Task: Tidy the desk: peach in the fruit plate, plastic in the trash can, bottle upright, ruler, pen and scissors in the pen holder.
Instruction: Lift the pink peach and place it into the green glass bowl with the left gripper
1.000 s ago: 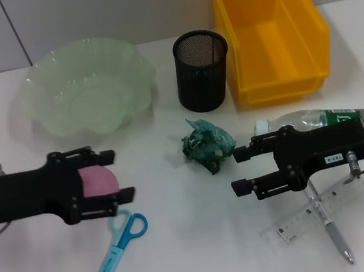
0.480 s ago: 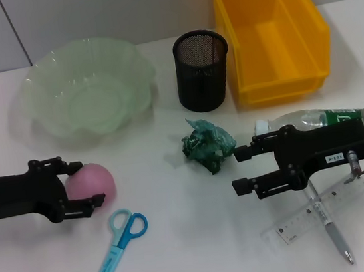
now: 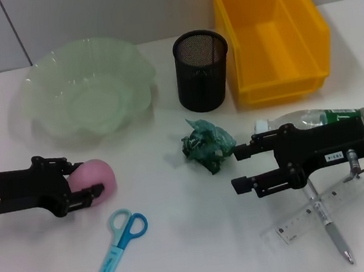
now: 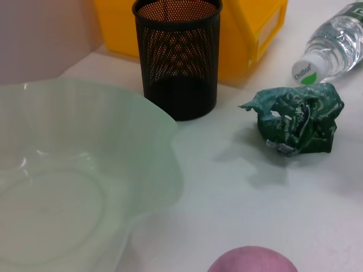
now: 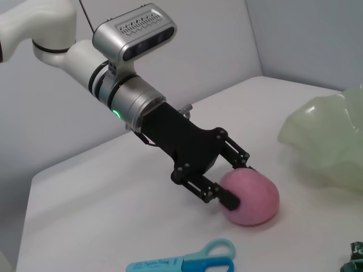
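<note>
Three containers stand at the back of the white desk: a wavy pale-green fruit plate, a black mesh pen holder and a yellow bin. All look empty. At 4 o'clock from the holder, the clear bottle lies flat, cap toward 9 o'clock. The left gripper pinches the pink ball-shaped peach, which sits on the desk at 6 o'clock from the plate. The right gripper hangs spread, holding nothing.

Right hand covers most of the bottle and the upper ends of pen and ruler; peach cut by left wrist view's edge; trash can top cropped.
</note>
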Robot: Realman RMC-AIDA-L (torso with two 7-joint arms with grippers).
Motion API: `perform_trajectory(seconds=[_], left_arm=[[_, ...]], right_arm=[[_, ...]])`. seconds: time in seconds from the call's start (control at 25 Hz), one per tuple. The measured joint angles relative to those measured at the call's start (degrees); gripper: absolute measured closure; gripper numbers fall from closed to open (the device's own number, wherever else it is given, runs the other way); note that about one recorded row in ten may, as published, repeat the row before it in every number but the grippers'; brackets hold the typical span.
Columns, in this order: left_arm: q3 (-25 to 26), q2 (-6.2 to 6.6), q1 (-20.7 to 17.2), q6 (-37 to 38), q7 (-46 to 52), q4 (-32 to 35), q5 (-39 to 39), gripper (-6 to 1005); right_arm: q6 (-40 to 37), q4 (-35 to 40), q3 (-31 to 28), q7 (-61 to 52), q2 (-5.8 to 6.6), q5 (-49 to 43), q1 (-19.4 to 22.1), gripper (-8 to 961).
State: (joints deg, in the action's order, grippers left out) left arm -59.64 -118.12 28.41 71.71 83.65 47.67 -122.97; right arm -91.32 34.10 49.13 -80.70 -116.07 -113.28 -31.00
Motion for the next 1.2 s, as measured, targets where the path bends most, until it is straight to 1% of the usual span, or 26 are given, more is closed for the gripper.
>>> perform_trajectory(seconds=[0.12,0.28,0.32,0.36,0.4,0.48,0.52,0.6,0.68,0.72,0.76,0.8,0.96,1.04,1.08,1.12,1.16,1.2], left_arm=[[0.0,-0.01,0.1,0.3,0.4,0.0,0.0,419],[0.9,-0.01,0.0,4.2,1.5,1.7,1.5,520],[1.7,-0.01,-0.2,6.3,1.7,2.7,3.1,545],[4.4,0.0,-0.4,10.7,1.8,3.9,7.6,561],[4.4,0.0,-0.4,10.7,1.8,3.9,7.6,578],[7.6,0.0,-0.4,12.9,1.6,3.9,12.4,611],[9.6,0.0,-0.3,12.7,1.2,3.3,15.5,627],[12.2,-0.01,0.2,9.5,-0.5,0.7,20.9,643],[12.6,-0.05,0.8,5.6,-2.3,-1.8,23.9,659],[12.7,-0.08,1.4,2.4,-3.5,-3.6,25.5,667],[12.5,-0.24,3.3,-4.7,-5.4,-7.1,27.4,675],[12.5,-0.24,3.3,-4.7,-5.4,-7.1,27.4,683],[11.7,-0.3,7.9,-16.8,-6.3,-13.5,27.4,716],[10.5,-0.29,9.2,-20.1,-6.3,-15.0,27.1,738],[8.6,-0.4,9.6,-22.7,-6.1,-15.4,27.2,748],[8.6,-0.4,9.6,-22.7,-6.1,-15.4,27.2,759],[7.3,-0.48,9.7,-24.2,-5.9,-15.5,27.4,770],[7.3,-0.48,9.7,-24.2,-5.9,-15.5,27.4,755]], right_arm=[[0.0,0.0,0.0,0.0,0.09,0.0,0.0,213],[0.0,0.1,-0.1,0.0,0.14,0.0,0.0,213],[0.0,0.1,-0.1,0.0,0.14,0.0,0.0,214],[0.0,0.1,-0.3,0.0,0.14,0.0,0.0,214],[0.0,0.1,-0.3,0.0,0.14,0.0,0.0,214],[0.0,0.1,-0.5,0.0,0.14,0.0,0.0,214],[0.0,0.1,-0.5,0.0,0.13,0.0,0.0,214],[-0.1,0.1,-0.5,0.0,0.11,0.0,0.0,214],[-0.1,0.1,-0.5,0.0,0.07,0.0,0.0,214],[-0.2,0.1,-0.5,0.0,0.01,0.0,0.0,214],[-0.2,0.1,-0.5,0.0,0.01,0.0,0.0,214],[-0.2,0.1,-0.5,0.0,0.01,0.0,0.0,214],[-0.4,0.1,-0.6,0.0,-0.11,0.0,-0.2,213],[-0.5,0.1,-0.6,0.0,-0.11,0.0,-0.2,213],[-0.5,0.1,-0.6,0.0,-0.12,0.0,-0.2,213],[-0.5,0.1,-0.6,0.0,-0.12,0.0,-0.3,213],[-0.5,0.1,-0.6,0.0,-0.12,0.0,-0.2,213],[-0.5,0.1,-0.6,0.0,-0.12,0.0,-0.2,213]])
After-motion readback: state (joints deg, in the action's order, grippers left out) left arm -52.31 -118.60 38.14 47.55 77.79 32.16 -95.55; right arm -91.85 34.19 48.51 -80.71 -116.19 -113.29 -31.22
